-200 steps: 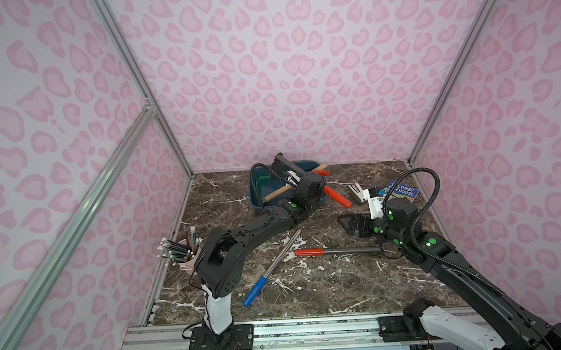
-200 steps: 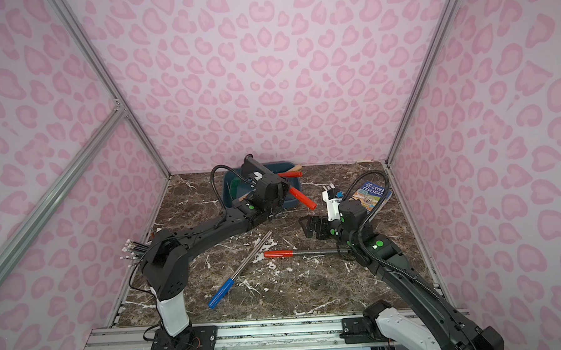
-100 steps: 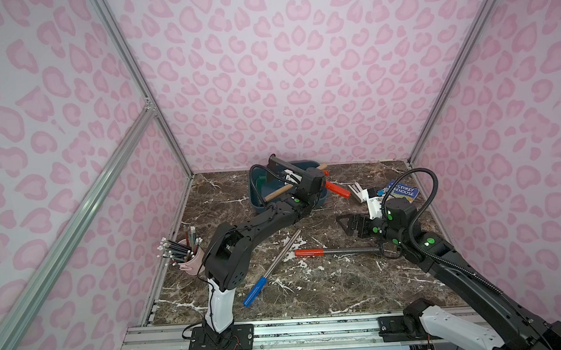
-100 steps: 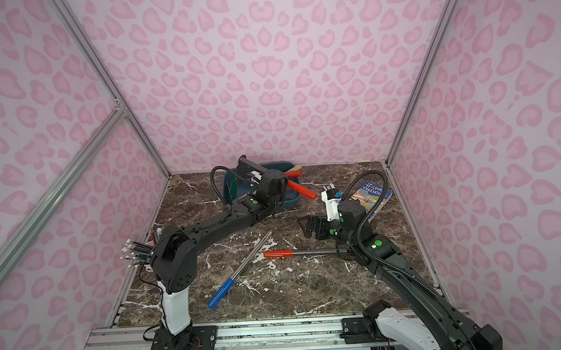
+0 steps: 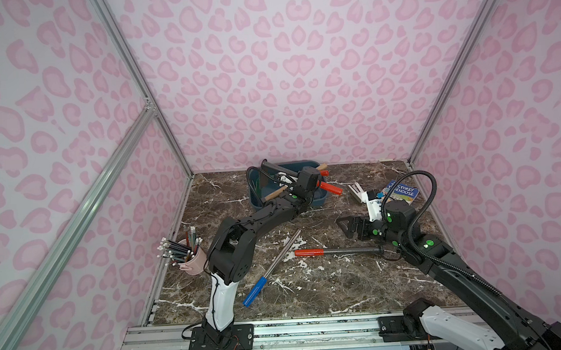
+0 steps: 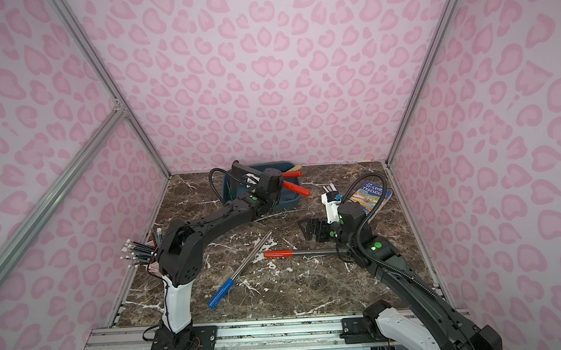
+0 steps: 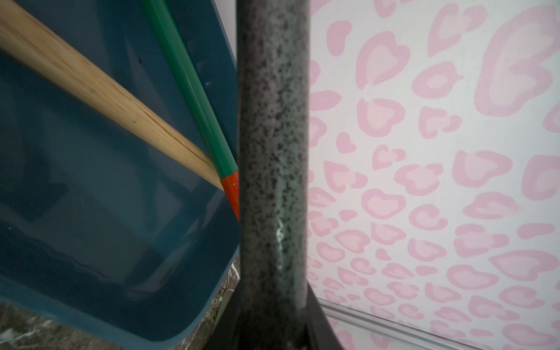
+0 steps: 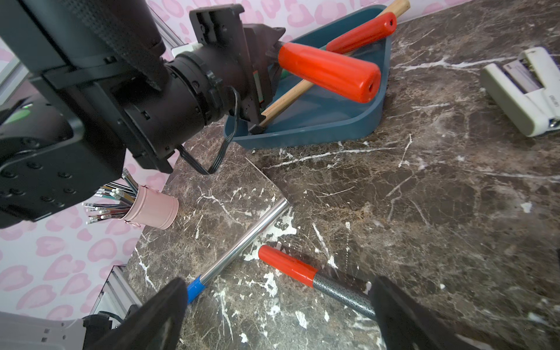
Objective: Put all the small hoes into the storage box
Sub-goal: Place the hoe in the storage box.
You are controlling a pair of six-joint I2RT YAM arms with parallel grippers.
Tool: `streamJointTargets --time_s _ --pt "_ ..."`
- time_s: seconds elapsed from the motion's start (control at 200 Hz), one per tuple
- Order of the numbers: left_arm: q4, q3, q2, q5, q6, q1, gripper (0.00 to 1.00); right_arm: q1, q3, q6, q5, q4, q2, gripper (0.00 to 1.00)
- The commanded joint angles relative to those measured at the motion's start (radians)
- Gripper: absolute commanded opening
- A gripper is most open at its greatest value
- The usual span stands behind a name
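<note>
Two arms work over a marble tabletop (image 5: 310,294). The left arm stretches to the storage box (image 8: 327,130). The right arm waits short of the box, off its front-right, out of the way.

The box already holds a hammer (image 8: 291,96) and a green-shafted tool (image 7: 192,91). Both lie slantwise with ends propped on the rim, being longer than the tub.

The small hoe (image 7: 272,121) looks lifted above the box, not yet resting in it. Its speckled shaft crosses toward the box's back-left corner and the fat red grip (image 8: 330,71) pokes out past the front-right rim. It is pinched just beside that grip, probably so the long shaft can swing in over the tub and be lowered.

The left gripper (image 7: 272,315) has its jaws pressed tight on the shaft, which runs straight out from between them. The hoe's head is not readable. The right gripper (image 8: 278,318) has its jaws spread wide with nothing between them, and the hoe is well apart from it.

- In front of the box: chrome tool (image 5: 272,268) with a blue grip, and a second red-gripped tool (image 5: 337,251).
- Right of the box: book (image 5: 402,191), stapler (image 8: 524,91).
- Well off the box's front-left: pencil cup (image 5: 192,261).
</note>
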Motion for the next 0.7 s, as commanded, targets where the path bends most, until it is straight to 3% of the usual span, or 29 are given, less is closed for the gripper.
streamJointTargets --time_s 0.0,0.695 --pt "0.013 0.036 0.018 -0.039 0.010 0.007 0.01 -0.001 -0.005 0.003 -0.011 0.028 -0.001 0.98" --pt "-0.008 0.103 0.130 -0.025 -0.016 0.046 0.01 0.001 -0.023 -0.005 -0.017 0.027 -0.008 0.99"
